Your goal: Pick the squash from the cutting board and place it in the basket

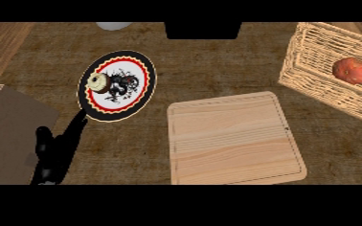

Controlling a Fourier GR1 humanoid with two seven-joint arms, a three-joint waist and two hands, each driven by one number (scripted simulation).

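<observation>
Item, squash (348,70): we read the orange-red rounded object lying inside the basket (311,72) at the right edge of the view as the task's thing, partly cut off by the frame. It rests within the wicker walls, no hand on it. We judge the placing done, or all but done.

Item, cutting board (233,139): pale wood, lying flat at centre-right, its top bare; nothing remains on it to pick up.

Item, left hand (60,146): black, at the lower left, fingers straight and extended toward the plate, holding nothing; its fingertip lies close to the plate's lower rim, and we cannot tell whether it touches.

Item, right hand: not in view, so we cannot speak to its state.

Item, plate (117,86): round, dark rim with a red ring and a dark pattern, left of the board; a small pale ring-shaped item (97,83), perhaps a doughnut or bagel, sits on its left part.

Item, counter (212,72): brown, mottled. A dark block (202,30) and a pale round object (113,26) stand at the far edge, well apart from the basket.

Obstructions: we see none between board and basket.
</observation>
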